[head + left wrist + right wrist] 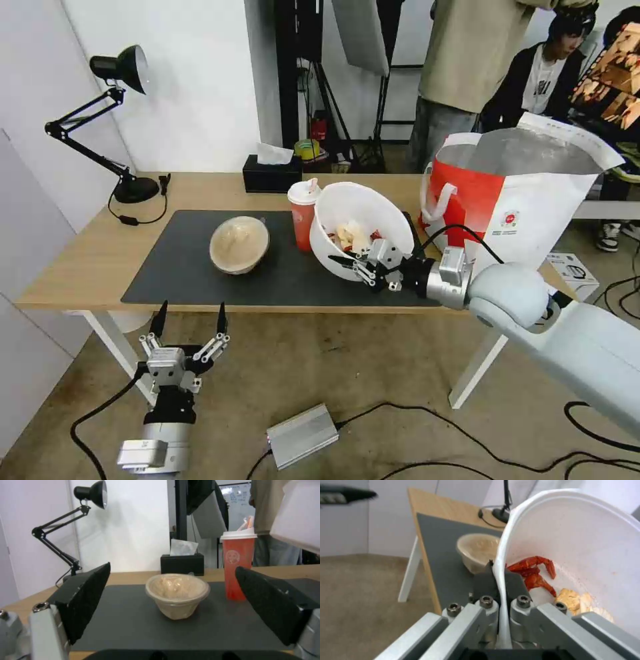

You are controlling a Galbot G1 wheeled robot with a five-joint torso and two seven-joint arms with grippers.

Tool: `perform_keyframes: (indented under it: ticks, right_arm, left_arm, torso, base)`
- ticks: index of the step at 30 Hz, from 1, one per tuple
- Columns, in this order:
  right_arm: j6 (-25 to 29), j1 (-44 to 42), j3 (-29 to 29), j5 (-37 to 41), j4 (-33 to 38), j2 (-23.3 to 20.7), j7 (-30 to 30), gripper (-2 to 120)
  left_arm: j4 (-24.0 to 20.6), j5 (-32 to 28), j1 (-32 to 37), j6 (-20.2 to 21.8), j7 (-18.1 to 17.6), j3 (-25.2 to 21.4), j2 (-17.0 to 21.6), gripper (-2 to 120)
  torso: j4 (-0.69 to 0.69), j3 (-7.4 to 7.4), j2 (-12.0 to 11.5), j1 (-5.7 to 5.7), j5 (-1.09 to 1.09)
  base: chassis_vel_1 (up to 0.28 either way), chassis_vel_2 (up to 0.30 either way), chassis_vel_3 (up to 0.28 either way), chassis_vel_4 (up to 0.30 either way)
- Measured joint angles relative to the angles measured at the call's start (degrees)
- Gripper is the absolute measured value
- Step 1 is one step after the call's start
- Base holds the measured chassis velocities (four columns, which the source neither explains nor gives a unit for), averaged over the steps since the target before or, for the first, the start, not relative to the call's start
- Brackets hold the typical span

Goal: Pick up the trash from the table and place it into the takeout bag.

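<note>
Clamped on the near rim of the white bowl [360, 227], the right gripper [365, 270] has one finger inside the wall and one outside, which is why the bowl hangs tilted with its mouth turned toward the robot rather than sitting flat; red shell scraps and pale bits of food have slid to its low side; it looks lifted off the dark mat [200, 280], though I can't be sure its far edge is clear. Out in front of the table's edge, higher than its top, the left gripper [190, 320] waits with its fingers spread wide and nothing between them, pointed toward the tan bowl [239, 244], as if lined up for a later turn. That tan bowl sits upright on the mat; just beyond and beside the white bowl stands the red cup [303, 215]. Farther right, the takeout bag [527, 193] stands open-mouthed at the table's end, near enough for a short carry. A black tissue box [271, 175] sits at the back.
</note>
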Motion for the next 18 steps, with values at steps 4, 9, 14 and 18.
perform_keyframes:
  ticks: [4, 9, 14, 18]
  right_arm:
    - [-0.03, 0.20, 0.35, 0.73, 1.57, -0.30, 0.34, 0]
    - [-0.08, 0.35, 1.47, 1.65, 3.63, -1.14, 0.50, 0]
    - [-0.09, 0.44, 3.30, 2.46, 4.99, -1.76, 0.80, 0]
    - [-0.04, 0.47, 5.23, 3.08, 6.00, -2.49, 0.87, 0]
  left_arm:
    - [-0.14, 0.00, 0.09, -0.03, -0.02, -0.09, 0.00, 100]
    - [-0.24, 0.06, 0.15, -0.06, -0.02, -0.10, -0.04, 100]
    - [-0.01, 0.47, -0.04, -0.08, -0.03, 0.42, -0.30, 100]
    - [0.09, 0.89, -0.02, -0.08, -0.03, 0.91, -0.48, 100]
  torso:
    - [0.00, 0.00, 0.00, 0.00, 0.00]
    - [0.00, 0.00, 0.00, 0.00, 0.00]
    - [0.00, 0.00, 0.00, 0.00, 0.00]
    - [0.00, 0.01, 0.00, 0.00, 0.00]
  base:
    - [0.000, 0.000, 0.000, 0.000]
    - [0.000, 0.000, 0.000, 0.000]
    - [0.000, 0.000, 0.000, 0.000]
    - [0.000, 0.000, 0.000, 0.000]
